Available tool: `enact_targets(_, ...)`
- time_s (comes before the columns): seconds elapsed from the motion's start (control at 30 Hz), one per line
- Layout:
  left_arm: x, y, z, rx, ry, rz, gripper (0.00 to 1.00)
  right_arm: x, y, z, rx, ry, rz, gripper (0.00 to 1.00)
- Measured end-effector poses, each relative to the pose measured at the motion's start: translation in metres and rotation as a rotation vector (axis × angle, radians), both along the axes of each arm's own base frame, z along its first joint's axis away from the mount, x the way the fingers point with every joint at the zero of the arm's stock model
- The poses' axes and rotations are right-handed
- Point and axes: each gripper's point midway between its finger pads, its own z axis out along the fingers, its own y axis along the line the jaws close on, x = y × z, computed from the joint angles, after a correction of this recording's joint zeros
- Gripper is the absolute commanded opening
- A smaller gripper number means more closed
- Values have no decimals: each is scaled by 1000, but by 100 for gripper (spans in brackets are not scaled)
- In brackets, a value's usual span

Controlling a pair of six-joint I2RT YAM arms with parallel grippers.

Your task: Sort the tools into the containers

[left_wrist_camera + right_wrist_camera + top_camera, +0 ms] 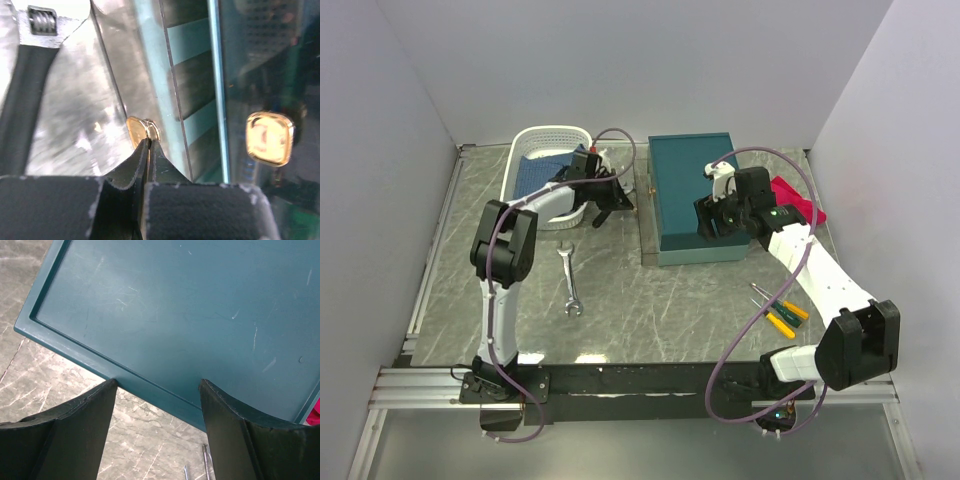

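Observation:
The teal box [693, 195] stands partly open at the back middle of the table. My left gripper [623, 196] is at the box's left side, shut on a small brass latch [136, 128]; a second brass clasp [270, 138] shows on the box wall. My right gripper [712, 216] hovers open over the lid [175, 305] near its front edge, holding nothing. A silver spanner [570, 283] lies on the table in front of the left arm. Yellow- and green-handled screwdrivers [782, 311] lie at the front right. A black-handled tool [22, 105] lies beside the left gripper.
A white basket [527, 142] holding a blue cloth [533, 172] stands at the back left, close to the left arm. A red cloth [798, 199] lies to the right of the box. Walls close in the table on three sides.

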Motion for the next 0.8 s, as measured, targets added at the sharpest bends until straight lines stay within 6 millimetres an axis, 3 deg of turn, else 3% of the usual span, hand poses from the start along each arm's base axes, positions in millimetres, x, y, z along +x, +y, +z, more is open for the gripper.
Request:
enact_targets(0.43, -8, 70, 2, 241, -50, 71, 1, -1, 0, 1, 1, -13, 3, 75)
enact_targets(0.47, -8, 74, 2, 255, -55, 75, 6, -1, 0, 0, 1, -16, 4, 75)
enact_targets(0.5, -10, 76, 2, 267, -59, 75, 21, -1, 0, 0, 3, -20, 4, 75)
enact_targets(0.57, -11, 79, 3, 284, -69, 67, 27, -1, 0, 1, 5, -28, 4, 75)
enact_targets(0.67, -11, 78, 10, 284, -92, 52, 51, -2, 0, 1, 7, -37, 3, 76)
enact_targets(0.8, -10, 76, 38, 262, -150, 47, 59, -3, -1, 0, 8, -47, 2, 76)
